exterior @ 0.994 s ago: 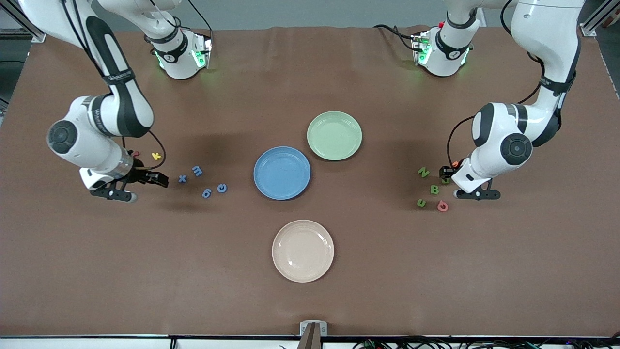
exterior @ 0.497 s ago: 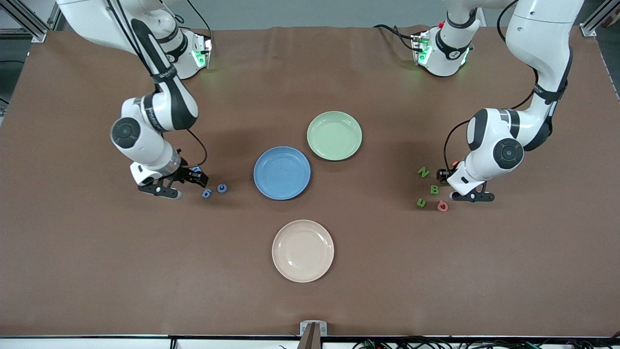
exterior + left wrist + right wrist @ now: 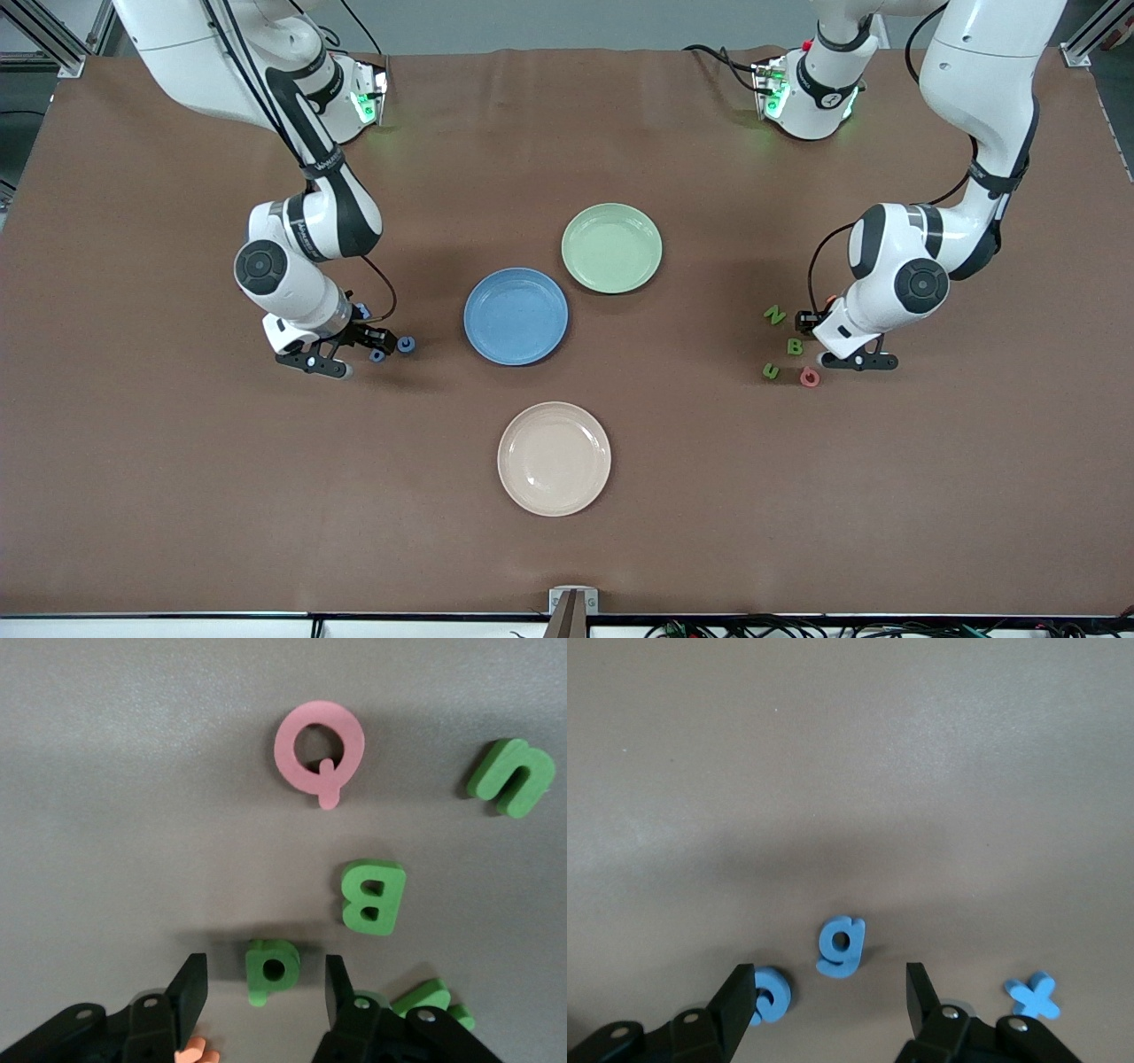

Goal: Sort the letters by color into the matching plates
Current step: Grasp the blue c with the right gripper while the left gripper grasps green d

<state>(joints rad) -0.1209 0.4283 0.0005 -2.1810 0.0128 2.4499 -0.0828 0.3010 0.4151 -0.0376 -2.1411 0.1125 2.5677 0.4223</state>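
Observation:
My right gripper (image 3: 379, 344) hangs open low over the blue letters by the blue plate (image 3: 516, 316). In the right wrist view a blue g (image 3: 842, 945) lies between the fingers, a curled blue letter (image 3: 771, 994) sits against one fingertip, and a blue x (image 3: 1035, 995) lies outside the jaws. My left gripper (image 3: 808, 321) is open low over the green letters. A green p (image 3: 270, 968) lies between its fingers without touching them. Green B (image 3: 373, 895), green u (image 3: 511, 777) and green N (image 3: 775, 315) lie close by. The green plate (image 3: 611, 247) is empty.
A pink Q (image 3: 319, 749) lies among the green letters, beside the u. An orange piece (image 3: 197, 1051) shows by one left finger. A beige plate (image 3: 554, 458) sits nearer the front camera than the blue plate.
My right arm has swept along the blue letters toward the blue plate, from beside the x to over the g. My left arm has edged slightly toward the green letters.

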